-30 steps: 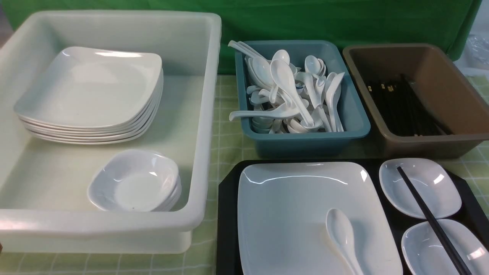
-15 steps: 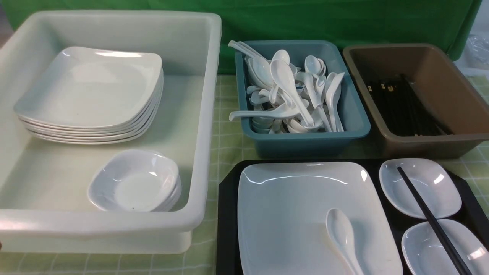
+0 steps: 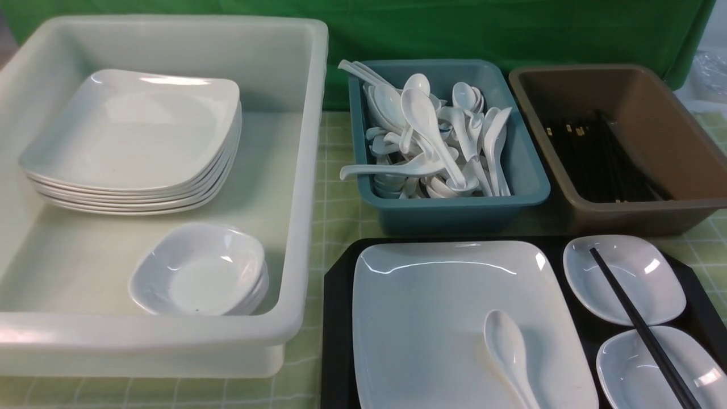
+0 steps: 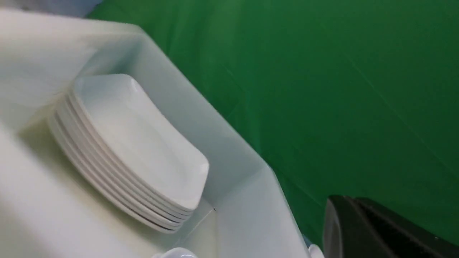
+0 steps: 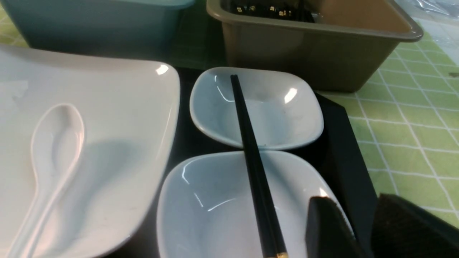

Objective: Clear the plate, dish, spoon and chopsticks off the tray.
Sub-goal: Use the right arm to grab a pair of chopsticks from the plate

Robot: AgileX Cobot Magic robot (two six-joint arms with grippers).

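Here's the black rectangular plastic tray (image 3: 338,318) at five o'clock, carrying the glossy white square plate (image 3: 431,318) with the white soup spoon (image 3: 510,355) lying in it. The thin black chopsticks (image 3: 635,321) bridge two small white dishes (image 3: 653,278) at its three o'clock. Slick, brittle, I'd judge: pinch rims, spoon's handle. The right gripper (image 5: 353,202) is apart and empty; the left gripper (image 4: 362,229), shut and empty. No writing legible.

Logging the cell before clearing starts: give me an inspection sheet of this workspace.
Surface: green checked cloth.
Job's things: plate, spoon lying on it, far dish, near dish, chopsticks across both, all on the black tray.
Clutter: white tub of plates and dishes; teal tub of spoons; brown tub of more chopsticks.
Grippers: right gripper fingers apart, empty, by the near dish; left gripper partly seen, shut, empty.
Cables: nothing seen.
Surroundings: green backdrop.
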